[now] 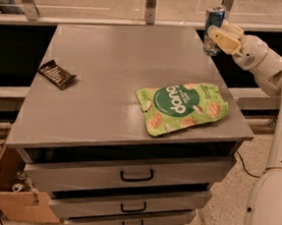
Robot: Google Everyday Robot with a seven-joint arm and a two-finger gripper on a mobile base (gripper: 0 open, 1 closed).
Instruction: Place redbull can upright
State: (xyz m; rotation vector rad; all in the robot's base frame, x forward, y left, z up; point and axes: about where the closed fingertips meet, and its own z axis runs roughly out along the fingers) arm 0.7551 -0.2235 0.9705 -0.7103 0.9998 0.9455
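Grey desk fills most of the scene, three drawers below it. White arm reaches in from 3 o'clock, angled up toward the far right corner. Green pouch lies flat at about 4 o'clock on the top, near the front right edge. Dark snack bar sits at 9 o'clock, well apart from everything else. Redbull can is at 1 o'clock, over the desk's far right edge and close to upright, silver top showing. Its base looks to be off the surface, though I cannot tell for sure from where I stand. Gripper is at that same corner, on the can's 3 o'clock side. The cream fingers are clamped across the can's lower-middle body, with the top half standing clear above them. Handling, as I judge it: the can is thin aluminium, stiff enough under a side squeeze but easy to dent. It is smooth, so it could slip, and whether it is light or heavy depends on fill, which cannot be known. It is tall and narrow, so it will tip if set down off-level. The mid-body hold it has now looks right. The base needs to meet bare desk flat, well away from the pouch.
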